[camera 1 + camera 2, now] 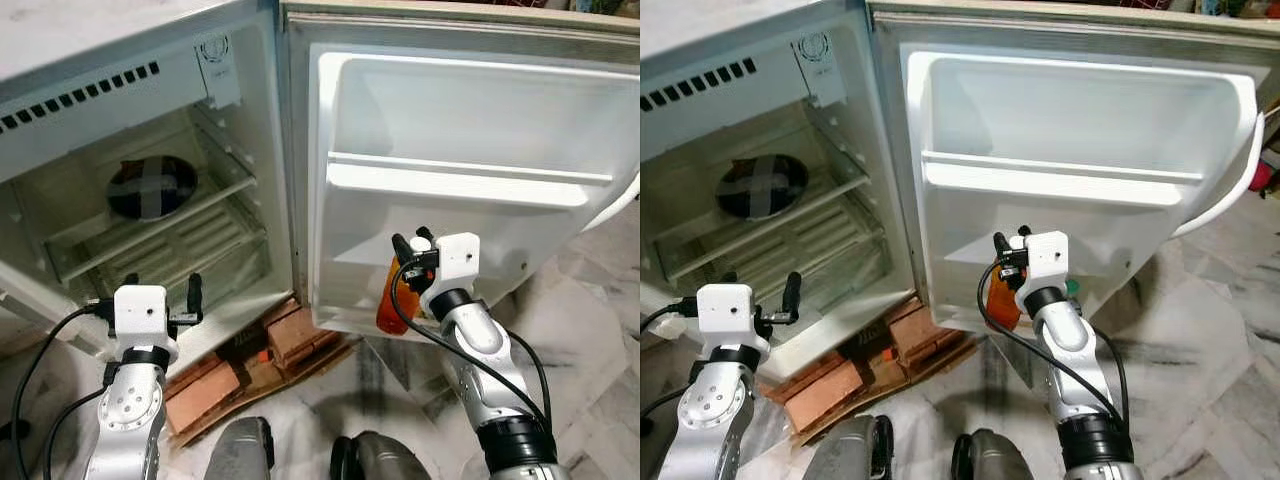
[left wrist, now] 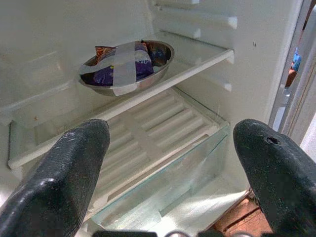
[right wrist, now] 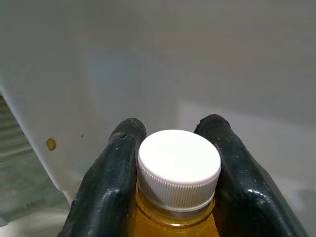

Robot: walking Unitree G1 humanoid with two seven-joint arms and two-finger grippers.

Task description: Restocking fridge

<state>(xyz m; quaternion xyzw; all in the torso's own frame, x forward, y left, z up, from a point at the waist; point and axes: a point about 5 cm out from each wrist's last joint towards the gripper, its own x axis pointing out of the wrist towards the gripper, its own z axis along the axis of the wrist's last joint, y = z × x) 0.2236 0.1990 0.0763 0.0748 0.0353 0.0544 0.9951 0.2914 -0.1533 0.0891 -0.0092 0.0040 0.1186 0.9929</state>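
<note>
The bottle of orange drink sits between the two black fingers of the right gripper; the fingers pinch it just under its white cap, most likely because the ribbed cap gives them a lip to hang on to, so the bottle cannot slide down; the bottle hangs below the gripper with the cap on top, which keeps the drink upright.

Just past the gripper is the inside of the open fridge door; the gripper holds the bottle close to the low part of the door, under the white door shelf; the door shelf looks like a good spot for a bottle, so the robot may be bringing it there to stock it; whether the bottle touches the door cannot be told.

The left gripper is off to the other side, well apart from the bottle; its fingers are spread wide and hold nothing; it points into the fridge, perhaps waiting its turn; ahead of it lies a glass shelf, and further in, on a higher shelf, rests a metal bowl with packets inside and tape across the top.

Below the fridge, near the left gripper, some bricks lie on the stone floor; they seem to prop the fridge up.
</note>
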